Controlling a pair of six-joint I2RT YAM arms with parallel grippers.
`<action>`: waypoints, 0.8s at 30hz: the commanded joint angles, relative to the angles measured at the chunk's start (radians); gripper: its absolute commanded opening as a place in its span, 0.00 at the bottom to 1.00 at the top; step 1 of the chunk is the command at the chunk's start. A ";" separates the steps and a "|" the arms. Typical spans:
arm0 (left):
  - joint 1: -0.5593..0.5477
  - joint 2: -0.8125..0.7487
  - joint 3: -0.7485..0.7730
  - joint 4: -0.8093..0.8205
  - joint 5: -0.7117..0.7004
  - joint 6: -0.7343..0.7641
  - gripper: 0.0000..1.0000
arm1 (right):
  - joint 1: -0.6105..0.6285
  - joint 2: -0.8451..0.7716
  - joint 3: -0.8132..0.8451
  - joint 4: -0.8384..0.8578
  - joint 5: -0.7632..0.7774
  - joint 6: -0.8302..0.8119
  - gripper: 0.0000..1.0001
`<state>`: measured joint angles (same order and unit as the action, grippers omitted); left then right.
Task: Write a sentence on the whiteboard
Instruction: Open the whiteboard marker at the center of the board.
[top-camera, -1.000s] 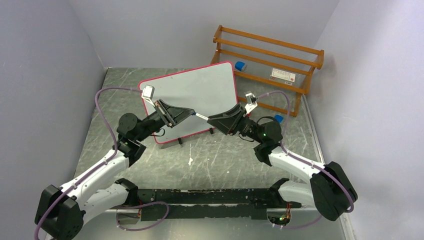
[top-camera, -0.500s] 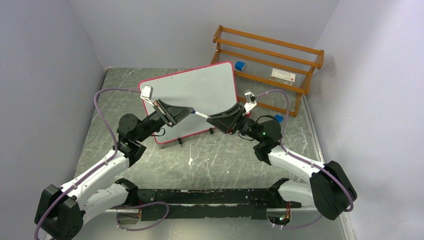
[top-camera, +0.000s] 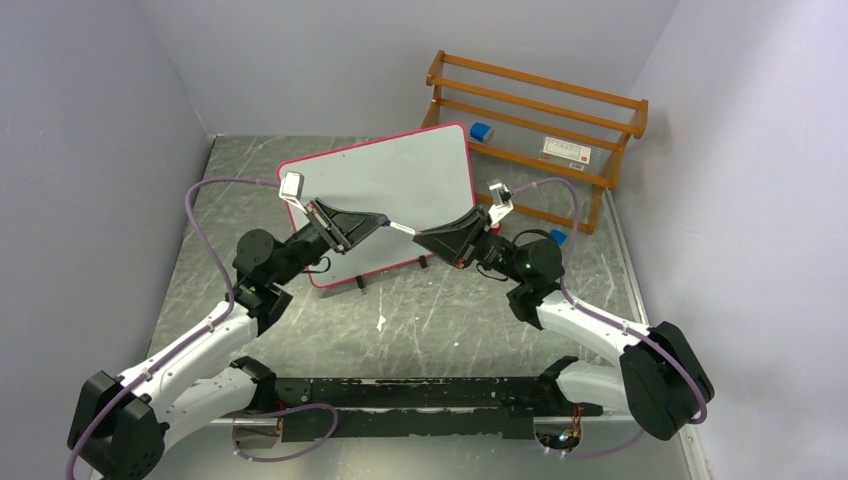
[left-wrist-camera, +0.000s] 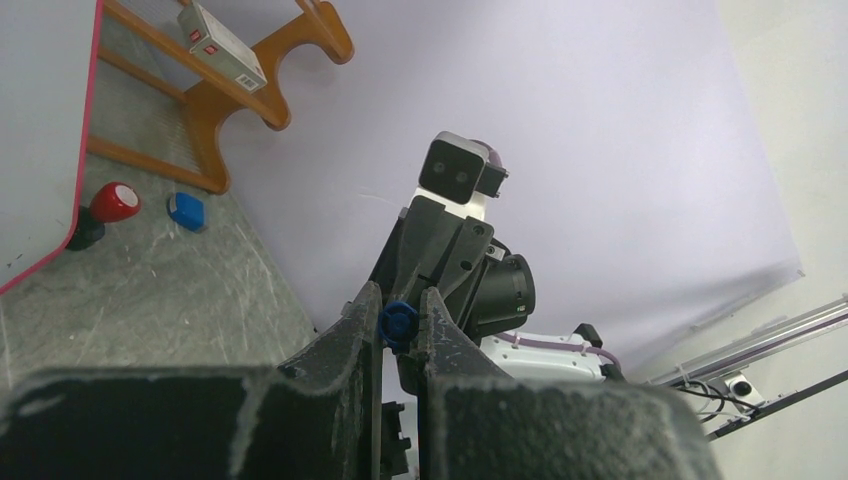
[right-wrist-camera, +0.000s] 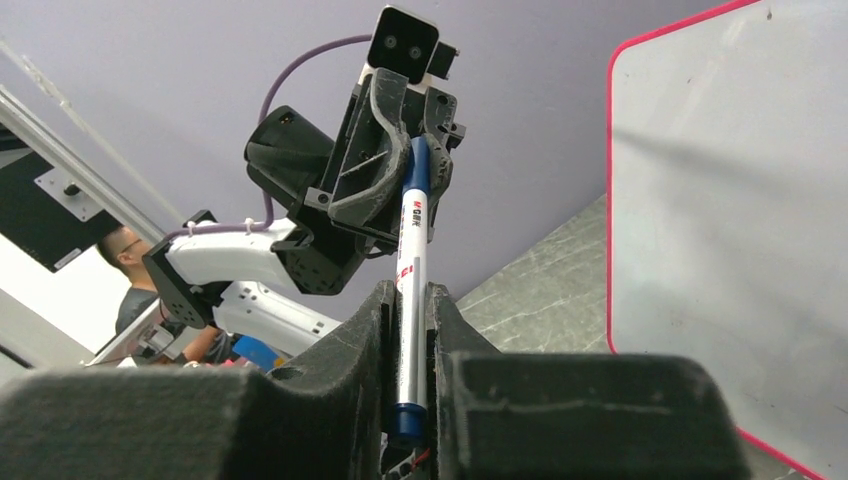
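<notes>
The whiteboard, white with a pink-red frame, stands tilted at the back middle of the table; its face is blank and no sentence shows on it. Its edge also appears in the right wrist view and the left wrist view. A white marker with a blue cap hangs in the air in front of the board, between both grippers. My left gripper is shut on the blue cap end. My right gripper is shut on the marker barrel, both fingers pressed against it.
A wooden rack stands at the back right with a white labelled box on it. Small blue pieces lie by the rack and near the right arm. A red round thing sits by the board's foot. Grey walls enclose the table.
The right gripper's jaws have closed onto the marker barrel. Both arms have shifted only slightly; the left still holds the cap end.
</notes>
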<state>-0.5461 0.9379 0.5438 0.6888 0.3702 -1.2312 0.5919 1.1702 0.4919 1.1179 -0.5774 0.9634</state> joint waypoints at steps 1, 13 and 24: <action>-0.006 -0.021 -0.014 0.013 -0.040 0.015 0.05 | -0.001 -0.006 0.003 0.102 -0.025 0.016 0.00; 0.066 -0.100 -0.019 -0.064 -0.160 0.022 0.05 | -0.017 -0.137 -0.052 -0.008 -0.002 -0.054 0.00; 0.113 -0.109 -0.008 -0.082 -0.148 0.034 0.05 | -0.083 -0.212 -0.110 -0.038 -0.008 -0.035 0.00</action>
<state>-0.4484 0.8440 0.5262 0.6075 0.2405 -1.2228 0.5308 0.9829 0.4026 1.0790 -0.5816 0.9329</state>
